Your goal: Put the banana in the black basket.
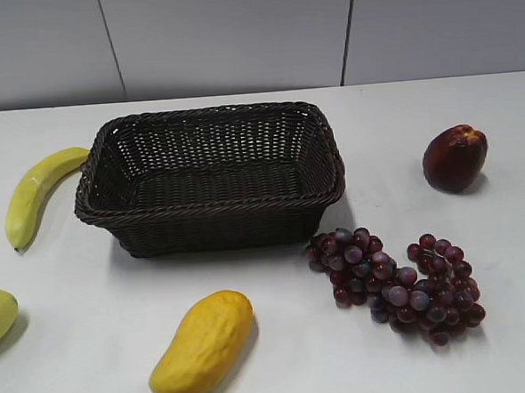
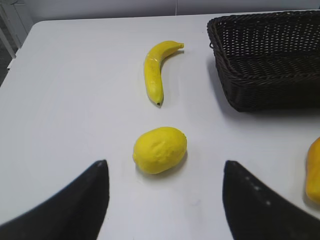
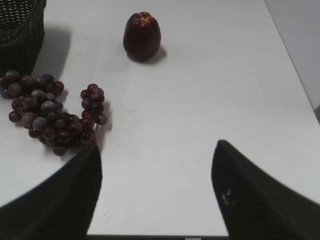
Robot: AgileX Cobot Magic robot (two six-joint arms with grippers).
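The banana is long, curved and yellow-green; it lies on the white table just left of the black basket, and it also shows in the left wrist view. The basket is dark woven wicker, empty, and its corner shows in the left wrist view. My left gripper is open and empty, high over the table, well short of the banana, with a rounded yellow fruit between. My right gripper is open and empty near the table's front edge. Neither gripper shows in the exterior view.
A plump yellow-orange mango-like fruit lies in front of the basket. A bunch of dark grapes lies front right, also seen in the right wrist view. A dark red fruit sits at the right, also in the right wrist view.
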